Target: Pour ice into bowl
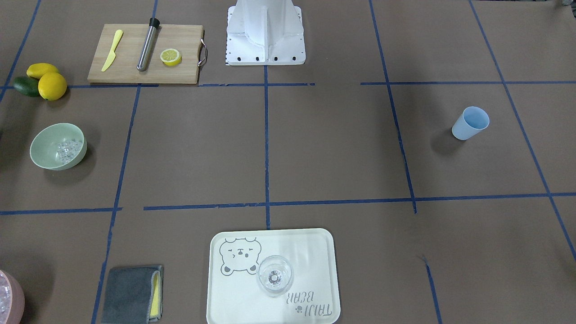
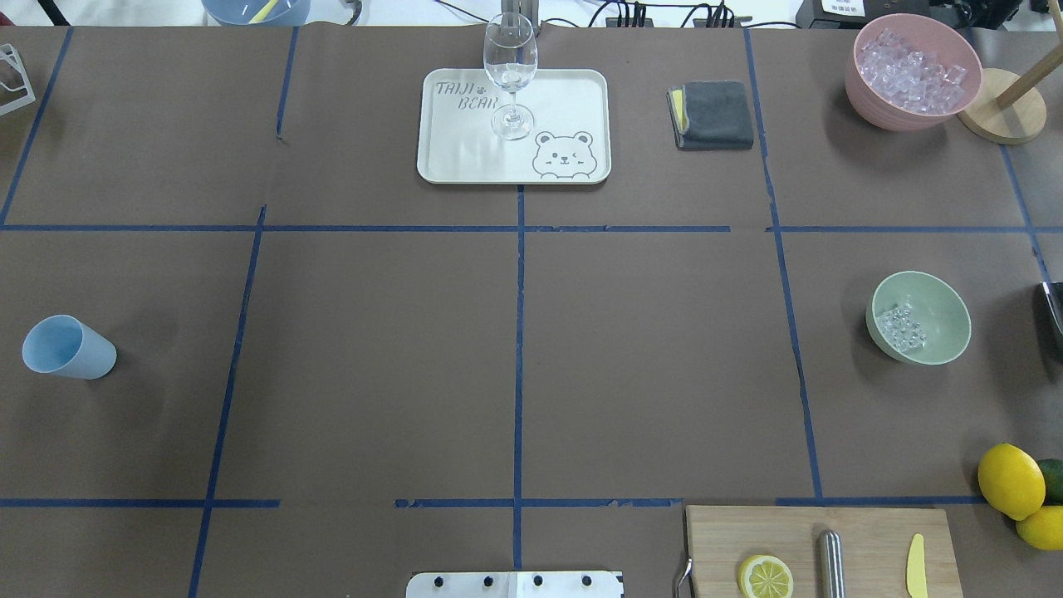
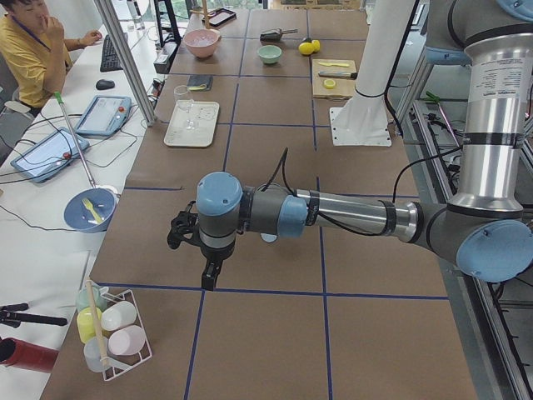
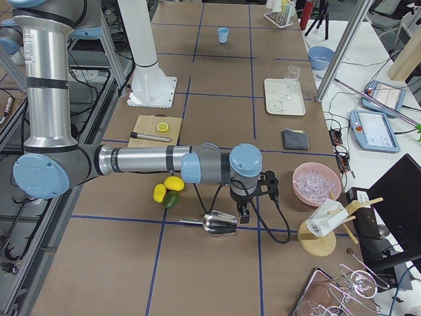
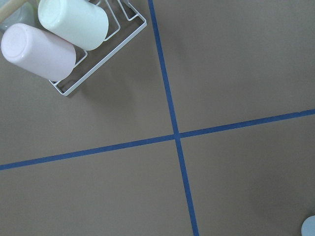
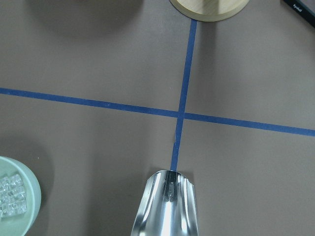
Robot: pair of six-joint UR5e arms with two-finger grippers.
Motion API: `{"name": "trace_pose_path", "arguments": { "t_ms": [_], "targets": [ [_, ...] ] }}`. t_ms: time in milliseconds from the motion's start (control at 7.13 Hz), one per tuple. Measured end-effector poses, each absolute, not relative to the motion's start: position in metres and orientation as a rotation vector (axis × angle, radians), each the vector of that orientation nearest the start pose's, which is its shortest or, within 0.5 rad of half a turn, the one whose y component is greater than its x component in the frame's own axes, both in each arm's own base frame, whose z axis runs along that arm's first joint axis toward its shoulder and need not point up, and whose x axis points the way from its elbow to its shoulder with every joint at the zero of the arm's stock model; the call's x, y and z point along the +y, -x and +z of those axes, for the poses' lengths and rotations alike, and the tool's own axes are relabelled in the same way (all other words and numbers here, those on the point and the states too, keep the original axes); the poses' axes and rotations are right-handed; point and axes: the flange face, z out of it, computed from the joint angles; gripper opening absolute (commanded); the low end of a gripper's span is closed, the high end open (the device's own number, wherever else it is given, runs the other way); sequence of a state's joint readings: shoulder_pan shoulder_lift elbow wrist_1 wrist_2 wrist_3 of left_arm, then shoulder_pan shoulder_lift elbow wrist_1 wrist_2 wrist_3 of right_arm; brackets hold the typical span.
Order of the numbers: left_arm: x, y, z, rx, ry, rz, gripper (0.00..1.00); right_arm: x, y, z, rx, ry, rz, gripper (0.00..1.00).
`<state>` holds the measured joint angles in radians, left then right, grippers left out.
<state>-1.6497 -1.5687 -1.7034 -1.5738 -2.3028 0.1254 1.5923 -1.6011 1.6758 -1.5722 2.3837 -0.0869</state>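
Right gripper (image 4: 244, 213) hangs over one shiny metal scoop (image 4: 220, 224) in your right-side view; it is open and grips nothing. Left gripper (image 3: 209, 279), left-side view: likewise open and empty. Facing front, you see one smooth, round, matte green bowl (image 1: 42, 145) holding one small heap of glassy ice cubes (image 1: 68, 150); one pale blue cup (image 1: 470, 123) sits well apart.

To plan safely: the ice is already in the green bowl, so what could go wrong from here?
The scoop is close beside the bowl; a sideways swing might tip it and scatter the ice. The lemons lie near the right arm and could be knocked and roll.
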Motion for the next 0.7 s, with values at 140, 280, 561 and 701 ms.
{"name": "trace_pose_path", "arguments": {
  "t_ms": [140, 280, 561, 701],
  "targets": [
    [-0.488, 0.103, 0.593, 0.712, -0.190, 0.096, 1.00, -0.475, -0.071, 0.623, -0.810, -0.105, -0.088, 1.00],
    [-0.483, 0.099, 0.594, 0.714, -0.173, 0.097, 1.00, -0.470, -0.071, 0.627, -0.811, -0.096, -0.083, 1.00],
    [-0.469, 0.096, 0.609, 0.724, -0.130, 0.085, 1.00, -0.466, -0.061, 0.632, -0.803, -0.073, -0.099, 1.00],
    [-0.462, 0.095, 0.617, 0.728, -0.108, 0.077, 1.00, -0.467, -0.052, 0.630, -0.798, -0.055, -0.115, 1.00]
  ]
}}
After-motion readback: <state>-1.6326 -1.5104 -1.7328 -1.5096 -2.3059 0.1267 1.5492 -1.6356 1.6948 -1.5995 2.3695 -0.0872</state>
